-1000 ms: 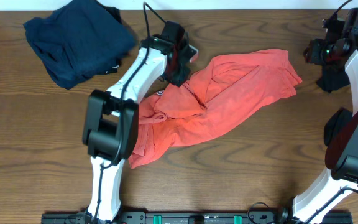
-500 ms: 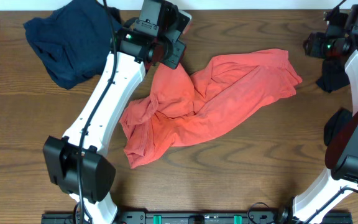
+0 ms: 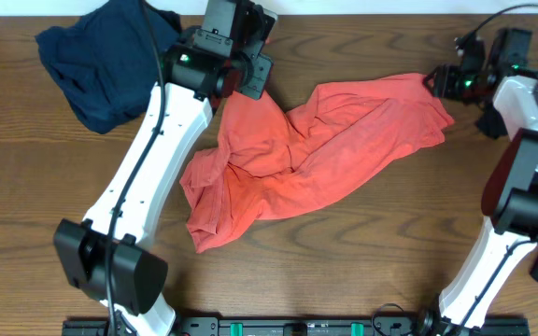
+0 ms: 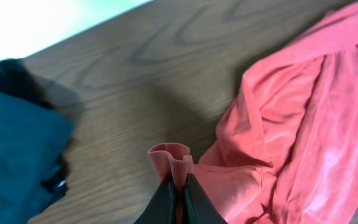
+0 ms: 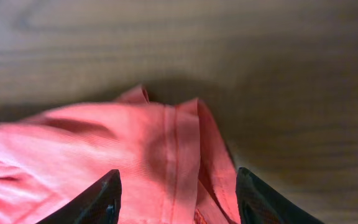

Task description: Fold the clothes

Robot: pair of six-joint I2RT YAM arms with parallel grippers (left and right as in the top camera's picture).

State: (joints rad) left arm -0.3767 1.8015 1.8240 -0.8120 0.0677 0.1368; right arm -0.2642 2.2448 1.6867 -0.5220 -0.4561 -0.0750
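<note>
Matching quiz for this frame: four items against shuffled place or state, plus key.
Column 1
1. left pincer
2. right pincer
3. red-orange shirt
4. navy shirt

Column 2
A. bunched at the far left corner of the table
B. open, fingers apart over a hem
C. crumpled across the middle of the table
D. shut on a pinch of the red-orange shirt

Pairs: 1-D, 2-B, 3-C, 4-A
</note>
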